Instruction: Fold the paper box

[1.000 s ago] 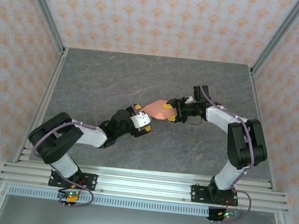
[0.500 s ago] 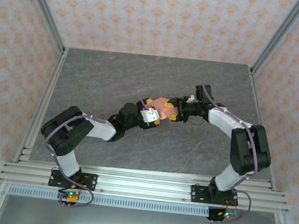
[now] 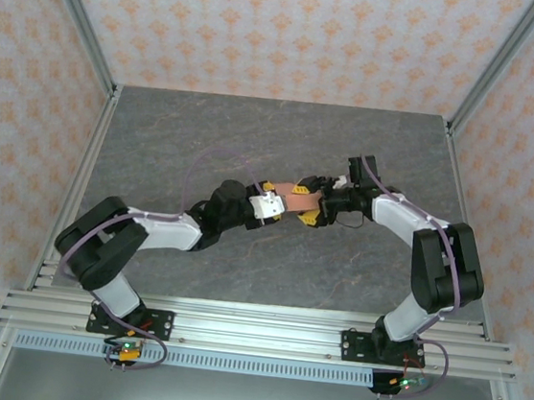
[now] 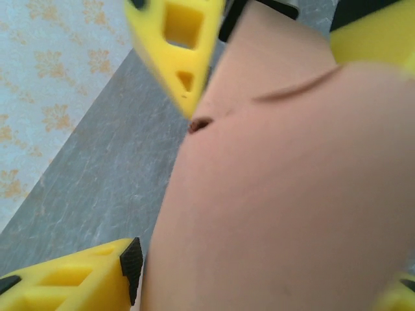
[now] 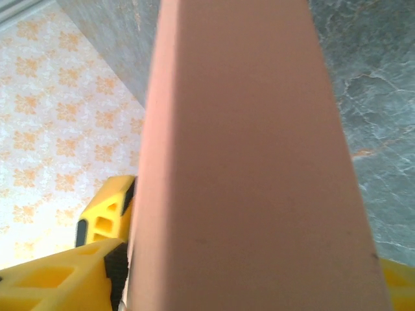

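Left gripper [image 3: 278, 202] straddles the left end of the paper box [image 3: 296, 199]; right gripper [image 3: 311, 201] straddles its right end. The left one clamps it; the right one is opening to let go. The box's long axis runs between them, equally near both.

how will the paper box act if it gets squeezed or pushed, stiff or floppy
Probably floppy: the paper box is thin card, and its panel bows in the left wrist view. It likely bends first along the visible crease. Thin as it is, probably light too.
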{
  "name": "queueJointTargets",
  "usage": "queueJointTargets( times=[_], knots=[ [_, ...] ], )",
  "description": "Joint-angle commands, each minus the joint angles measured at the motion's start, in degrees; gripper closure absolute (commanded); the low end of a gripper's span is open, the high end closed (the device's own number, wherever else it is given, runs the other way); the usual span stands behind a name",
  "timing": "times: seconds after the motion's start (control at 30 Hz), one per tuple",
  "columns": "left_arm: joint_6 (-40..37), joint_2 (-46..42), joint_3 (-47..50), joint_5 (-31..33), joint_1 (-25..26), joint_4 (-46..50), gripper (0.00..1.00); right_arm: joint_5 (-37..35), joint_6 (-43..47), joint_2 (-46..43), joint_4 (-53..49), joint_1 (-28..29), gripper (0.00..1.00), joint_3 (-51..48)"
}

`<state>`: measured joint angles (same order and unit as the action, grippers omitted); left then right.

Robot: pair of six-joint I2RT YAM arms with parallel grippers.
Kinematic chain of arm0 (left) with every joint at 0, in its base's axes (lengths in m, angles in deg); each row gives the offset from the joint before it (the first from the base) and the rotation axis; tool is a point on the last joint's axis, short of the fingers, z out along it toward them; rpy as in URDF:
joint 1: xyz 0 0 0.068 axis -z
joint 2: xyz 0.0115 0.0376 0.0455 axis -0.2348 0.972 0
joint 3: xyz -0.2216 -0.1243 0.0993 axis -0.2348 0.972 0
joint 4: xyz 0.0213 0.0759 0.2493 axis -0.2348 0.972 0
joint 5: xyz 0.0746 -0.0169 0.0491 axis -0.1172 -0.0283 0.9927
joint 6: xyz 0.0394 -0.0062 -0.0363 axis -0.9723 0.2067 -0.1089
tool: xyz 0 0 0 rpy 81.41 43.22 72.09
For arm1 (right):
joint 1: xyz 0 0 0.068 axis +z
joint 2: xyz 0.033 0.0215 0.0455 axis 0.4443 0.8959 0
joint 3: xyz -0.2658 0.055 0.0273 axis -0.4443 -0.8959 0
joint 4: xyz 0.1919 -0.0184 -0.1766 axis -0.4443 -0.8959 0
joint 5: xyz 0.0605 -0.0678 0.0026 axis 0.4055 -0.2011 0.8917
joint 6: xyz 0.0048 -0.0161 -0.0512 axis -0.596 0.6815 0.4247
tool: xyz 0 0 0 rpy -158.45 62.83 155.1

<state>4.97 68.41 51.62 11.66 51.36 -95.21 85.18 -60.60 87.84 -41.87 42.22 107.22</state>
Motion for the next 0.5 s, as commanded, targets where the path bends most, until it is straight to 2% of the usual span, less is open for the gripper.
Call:
queueJointTargets(
  times=[0.0,0.1,0.27,0.37,0.47],
  knots=[
    [1.24,-6.20,-1.23,4.25,-0.07,12.58,0.40,-0.45,5.62,-3.03,-5.48,-2.12,0.27,2.69],
    [2.19,-9.77,-5.82,4.61,-0.03,26.78,0.41,-2.76,10.36,-5.37,-6.34,-4.64,0.24,3.24],
    [2.83,-9.50,-13.51,4.16,0.02,39.76,0.41,-4.02,11.97,-3.32,-3.01,-8.90,0.23,4.76],
    [3.16,-8.71,-14.12,3.84,0.01,38.31,0.41,-9.40,16.19,-2.49,-6.08,-9.41,0.23,5.75],
    [6.63,-8.50,-12.78,3.09,-1.29,33.52,0.40,-13.96,19.20,-3.15,-7.47,-9.18,0.22,4.51]
  ],
)
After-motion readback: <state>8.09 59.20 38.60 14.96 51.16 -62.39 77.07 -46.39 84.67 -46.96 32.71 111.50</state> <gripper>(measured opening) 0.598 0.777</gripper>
